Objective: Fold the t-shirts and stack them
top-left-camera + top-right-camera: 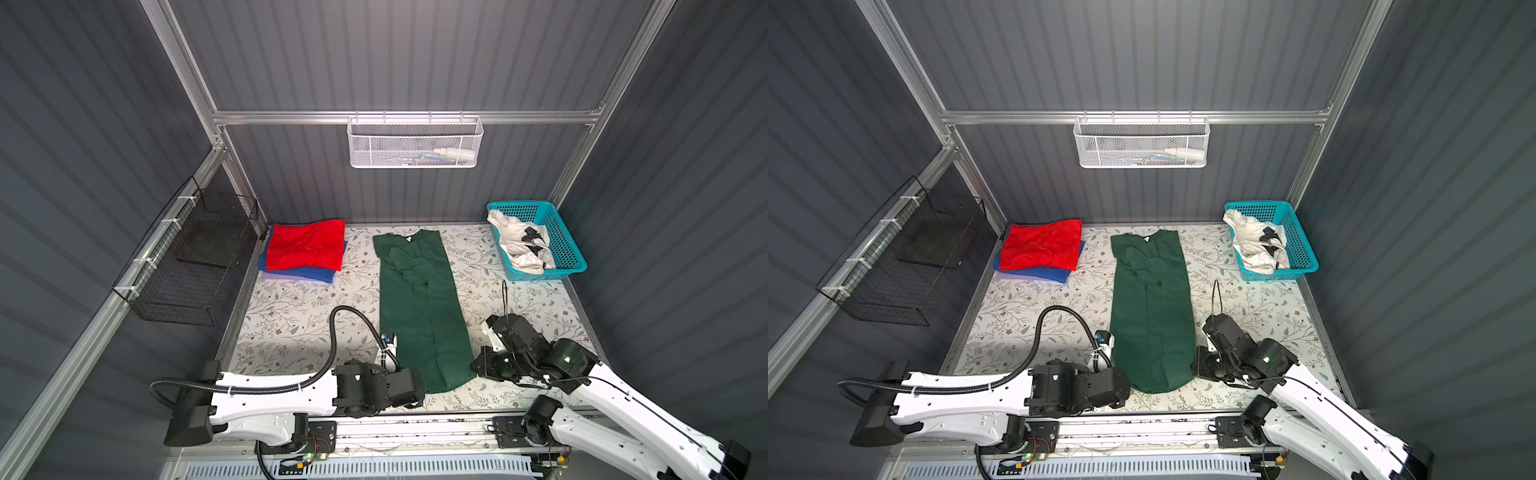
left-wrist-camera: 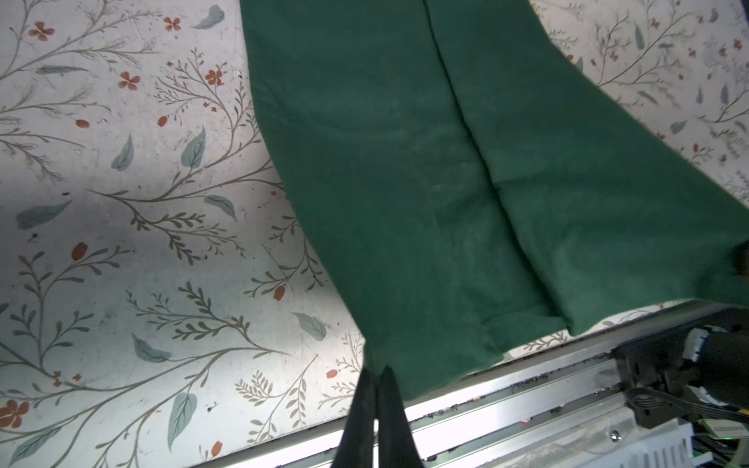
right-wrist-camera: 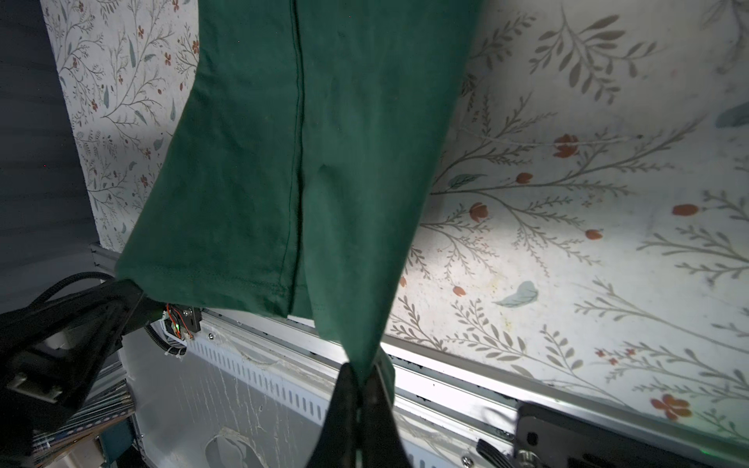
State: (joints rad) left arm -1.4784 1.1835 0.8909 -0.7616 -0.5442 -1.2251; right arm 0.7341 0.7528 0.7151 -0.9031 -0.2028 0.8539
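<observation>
at the far left of the floral table, the red t-shirt lies folded on top of the blue t-shirt, a stack the green one is probably meant to join. the left gripper is clamped on the near left corner of the green t-shirt, its two dark fingers pressed together with the hem between them. the shirt lies in the middle of the table as a long narrow strip, sleeves tucked in, collar at the far end and hem at the near edge, where the cloth looks raised a little off the surface. the right gripper pinches the near right corner the same way, closed on the cloth. further right, the white t-shirt sits crumpled in the turquoise basket, not yet folded.

the step in hand looks like the crosswise fold, carrying the hem up and over toward the collar. to do it well, both arms should rise together and travel away at an even pace, with the hem taut between them so the middle does not sag or bunch. the corners should land square on the shoulders, in line with the strip's long edges, before either grip lets go. lifting too high risks dragging the collar end along the table, so a low arc suits soft cloth better.
</observation>
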